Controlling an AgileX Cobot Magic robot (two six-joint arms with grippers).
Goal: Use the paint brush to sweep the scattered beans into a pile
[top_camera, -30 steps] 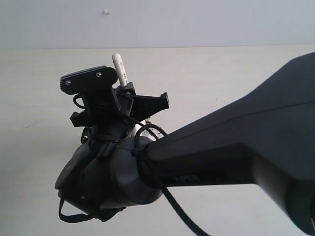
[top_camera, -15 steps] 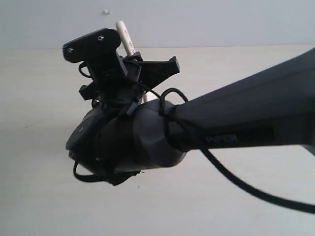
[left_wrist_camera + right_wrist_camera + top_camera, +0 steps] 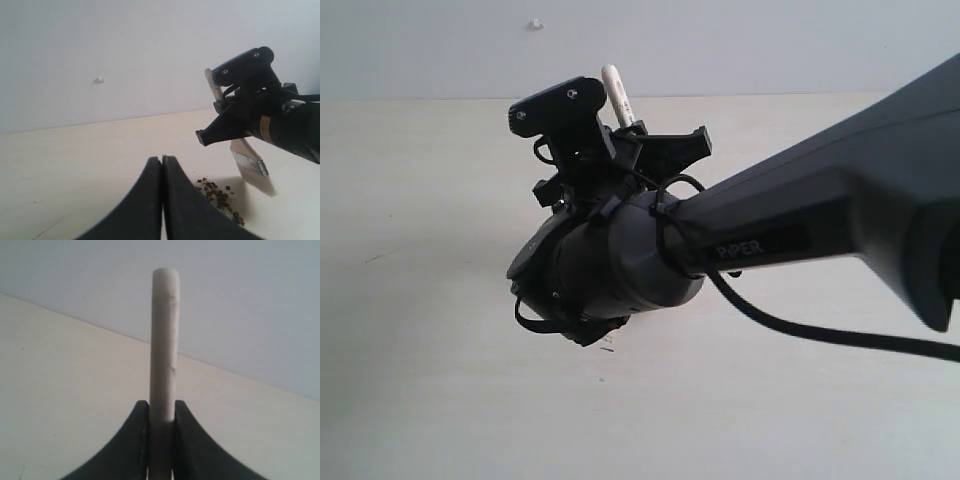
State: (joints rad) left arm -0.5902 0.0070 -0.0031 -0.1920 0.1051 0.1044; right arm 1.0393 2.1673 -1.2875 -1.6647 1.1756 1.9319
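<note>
Right gripper (image 3: 161, 409) pinches the brush (image 3: 165, 340) by its handle; left gripper (image 3: 161, 160), pressed together, blocks its own camera's view of part of the beans (image 3: 216, 191).

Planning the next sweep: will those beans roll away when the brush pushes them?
Probably some will: the beans look small and roundish, and they lie on a smooth table. The brush has wide bristles, so it likely herds most of them together.
</note>
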